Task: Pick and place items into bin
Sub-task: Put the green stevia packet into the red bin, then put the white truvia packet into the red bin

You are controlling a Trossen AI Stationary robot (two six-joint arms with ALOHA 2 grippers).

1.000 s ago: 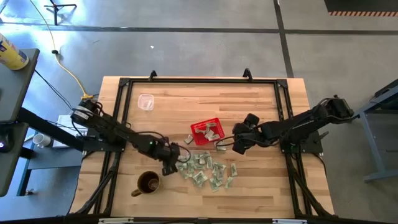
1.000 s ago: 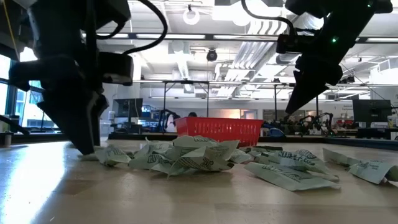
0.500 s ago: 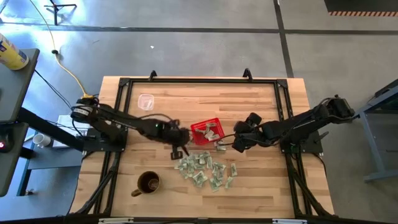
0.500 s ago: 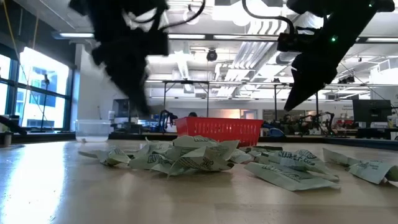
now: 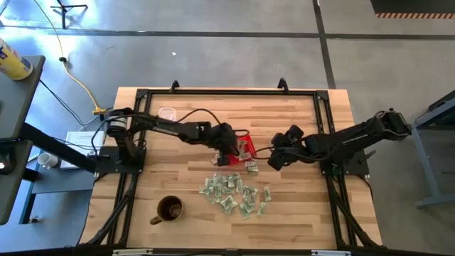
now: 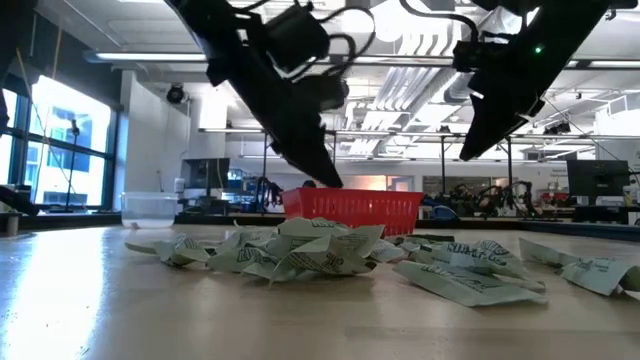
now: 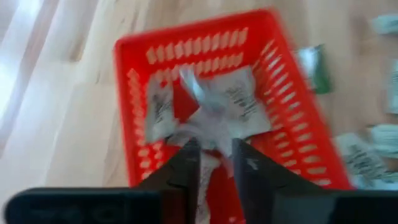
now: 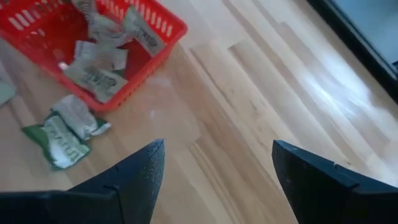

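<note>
From above, the small red mesh-walled basket [image 5: 238, 148] sits mid-tabletop [image 5: 298, 203], pale green-and-white wrinkly packets [image 5: 234, 194] heaped just beside it. Left gripper [image 5: 226, 155] hangs over the basket; its wrist view shows narrowly parted fingers [image 7: 186, 165], perhaps pinching a packet. Right gripper [image 5: 274, 161] waits beside the basket, fingers [image 8: 140, 171] wide, empty.

Wooden surface [image 5: 298, 121], light butcher-block, bordered by a black frame. Brown mug [image 5: 169, 209] upright near the front-left corner, handle pointing left. Clear cup [image 5: 166, 116] near the back-left, well apart from the mug. Yellow cable [image 5: 71, 67] trails over the grey floor to the left edge. A yellow can [image 5: 13, 60] stands on a side table at far left.
</note>
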